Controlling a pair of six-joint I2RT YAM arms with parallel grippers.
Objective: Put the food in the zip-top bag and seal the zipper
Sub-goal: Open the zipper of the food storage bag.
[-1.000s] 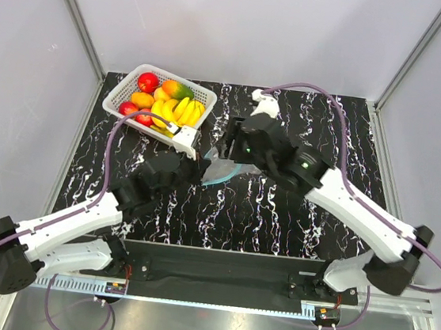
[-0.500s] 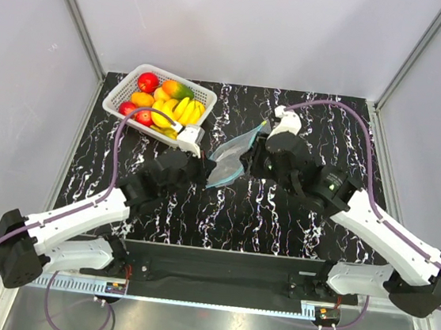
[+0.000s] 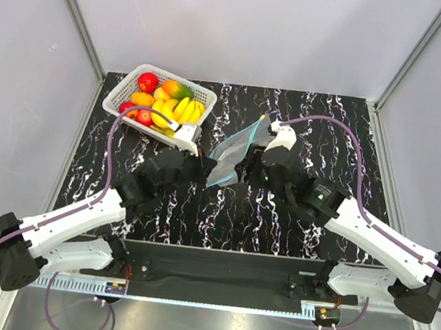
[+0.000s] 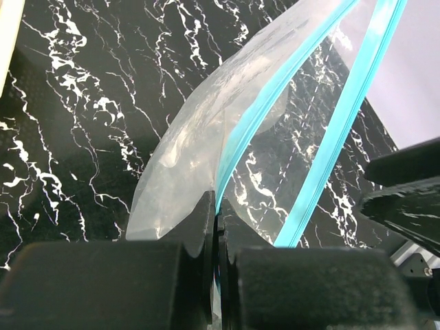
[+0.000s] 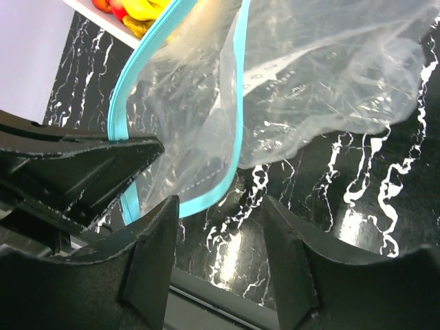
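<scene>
The left jaws were clenched on the zipper (image 4: 333, 137) of the zip-top bag (image 3: 234, 147), above the black marbled tabletop (image 3: 328, 129). The right jaws stood parted, with the bag's mouth just ahead. The food (image 3: 167, 105) lay in a white basket (image 3: 119, 96) beyond the left jaws.

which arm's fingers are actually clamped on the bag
The left arm's fingers: they are shut on the zipper of the zip-top bag. The right arm's fingers stand apart beside the bag, clamping nothing.
</scene>
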